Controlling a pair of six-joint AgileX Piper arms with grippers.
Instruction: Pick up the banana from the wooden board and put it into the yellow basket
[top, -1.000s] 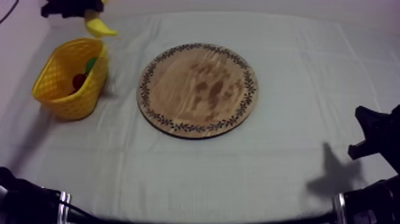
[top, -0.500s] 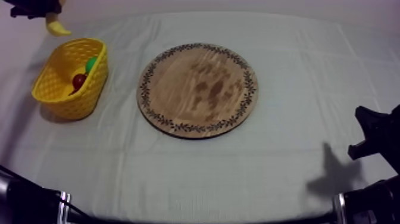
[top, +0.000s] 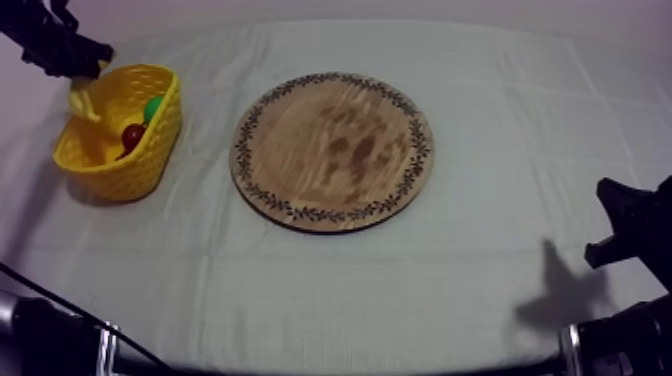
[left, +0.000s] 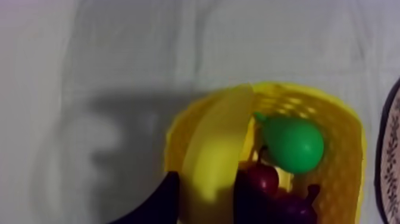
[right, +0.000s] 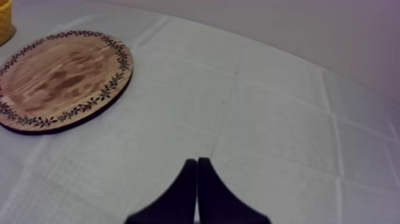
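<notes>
The yellow banana (top: 81, 102) hangs with its lower end inside the yellow basket (top: 140, 160), at the basket's far left rim. My left gripper (top: 84, 70) is just above that rim, shut on the banana. In the left wrist view the banana (left: 217, 143) is clamped between my two black fingers (left: 162, 201), over the basket (left: 348, 137). The round wooden board (top: 333, 150) lies bare at the table's middle. My right gripper (top: 618, 225) rests low at the right edge, and its fingers (right: 189, 179) lie together as a narrow wedge, shut on nothing.
In the basket lie a green pear (left: 294, 143), a small red fruit (left: 265, 177) and dark grapes (left: 297, 208). In the top view the pear (top: 153, 106) and red fruit (top: 133, 135) show too. The board (right: 59, 77) lies left of my right gripper.
My left gripper has carried the banana leftward and down, from above the basket's far side to its far left rim, where the banana now dips inside. The right arm has stayed still.
</notes>
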